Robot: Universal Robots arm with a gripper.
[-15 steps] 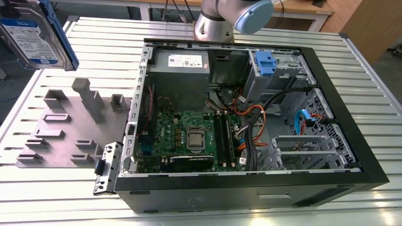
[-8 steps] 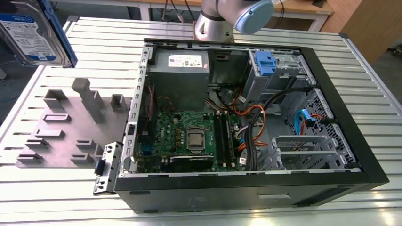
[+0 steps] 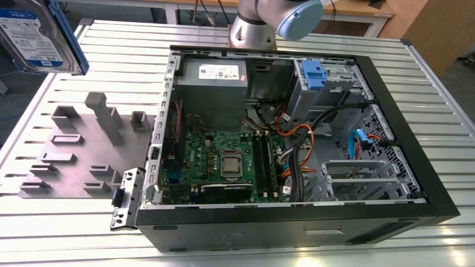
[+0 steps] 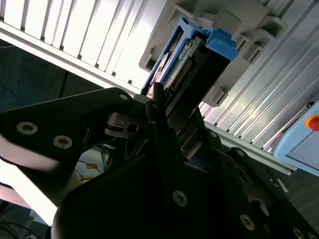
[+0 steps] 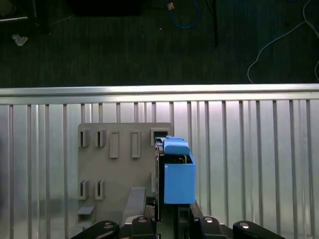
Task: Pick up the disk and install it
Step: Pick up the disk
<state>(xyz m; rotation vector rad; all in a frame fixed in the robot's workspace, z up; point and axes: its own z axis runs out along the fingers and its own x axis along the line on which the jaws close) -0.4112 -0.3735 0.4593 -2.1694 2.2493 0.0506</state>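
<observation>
The disk (image 3: 33, 33) hangs in the air at the exterior view's upper left, with its label face toward that camera. It is clear above the grey fixture plate (image 3: 74, 161) and well apart from the open computer case (image 3: 297, 167). I judge it is held this high so that its blue carrier rails (image 5: 178, 179) are free of the plate's holders. The gripper (image 4: 174, 112) is closed on the disk: in the second wrist view its black fingers (image 4: 158, 114) press on the flat faces at one end. In the first wrist view the disk points down, edge-on, over the plate and the slatted aluminium table (image 5: 249, 149), so the wrist seems turned downward. The arm's base (image 3: 252, 30) stands behind the case.
</observation>
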